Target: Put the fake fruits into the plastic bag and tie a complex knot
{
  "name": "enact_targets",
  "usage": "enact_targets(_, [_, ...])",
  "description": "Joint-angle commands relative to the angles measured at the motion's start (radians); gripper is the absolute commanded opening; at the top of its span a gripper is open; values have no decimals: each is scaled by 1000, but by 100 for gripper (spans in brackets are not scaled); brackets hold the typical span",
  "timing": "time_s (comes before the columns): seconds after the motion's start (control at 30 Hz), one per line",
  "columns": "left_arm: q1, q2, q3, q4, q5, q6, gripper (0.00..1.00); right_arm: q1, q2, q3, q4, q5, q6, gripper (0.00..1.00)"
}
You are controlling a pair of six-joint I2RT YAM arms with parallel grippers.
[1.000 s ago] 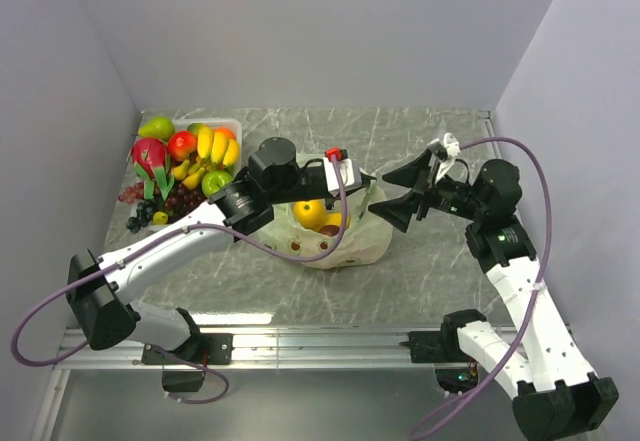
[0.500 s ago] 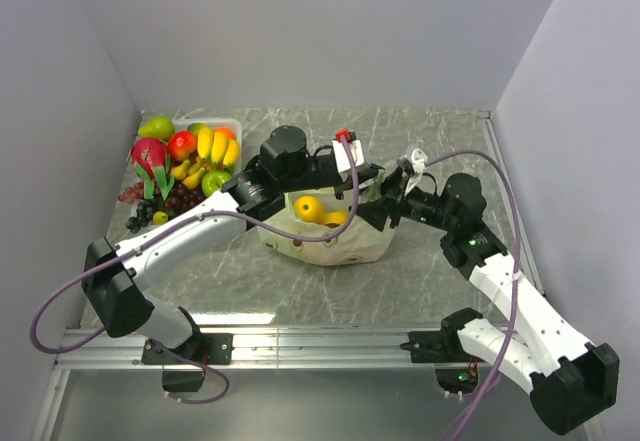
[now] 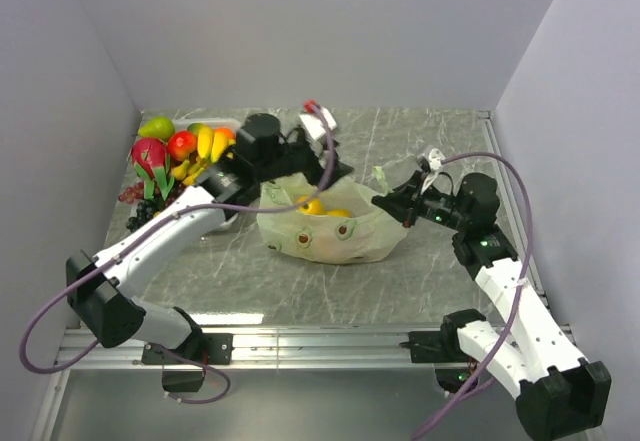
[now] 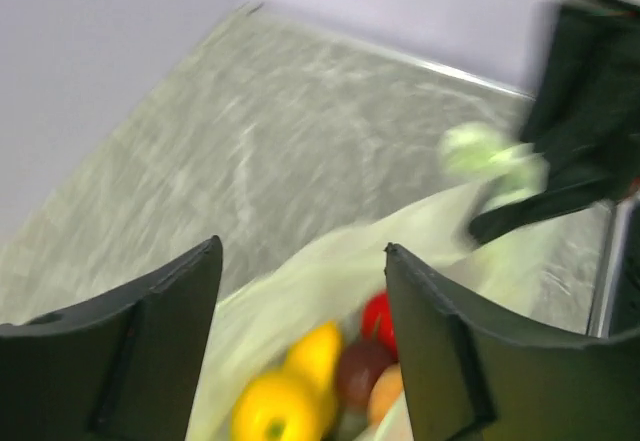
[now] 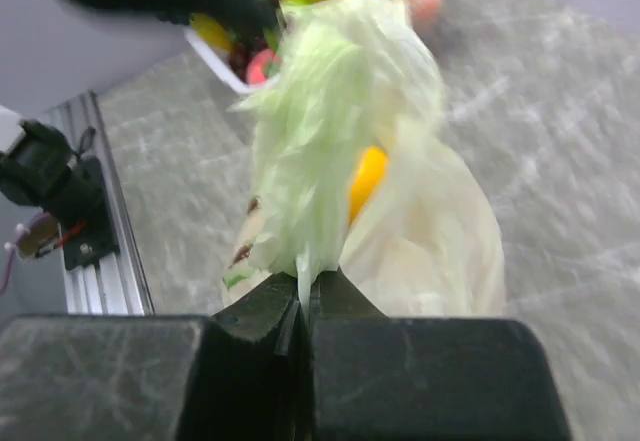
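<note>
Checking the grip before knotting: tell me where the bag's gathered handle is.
The handle is pinched in the shut right gripper, at the plastic bag's right edge, mid-table in the top view; the open left gripper is just above the middle of the bag's far edge.

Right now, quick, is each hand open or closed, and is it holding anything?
Left hand: open, nothing between its fingers.
Right hand: closed, pinching a gathered bit of the plastic bag.
</note>
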State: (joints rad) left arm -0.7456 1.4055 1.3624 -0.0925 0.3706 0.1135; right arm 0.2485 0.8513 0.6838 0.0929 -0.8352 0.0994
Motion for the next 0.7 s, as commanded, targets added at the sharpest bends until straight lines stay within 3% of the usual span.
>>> enact_targets(0.0, [149,-124,40,-127,-82,-200,72,-100,-15,69,-255,-145,-128,0])
enact_targets(0.13, [317,-194,-78,-231,-55,-435,79,-101,37,91,-442,-189,-311,0])
enact_targets(0.3, [422,-250,-170,-245,-59,-544,82,-100,147,154,-717,-173,-498,0])
enact_targets(0.4, [450,-237,-209,-280,-85,-616,89,-101,186,169,-746,-173,-503,0])
enact_targets(0.67, [450,-177,-330,-188,62,-733,88,-95,249,172,-717,-148,-461,0])
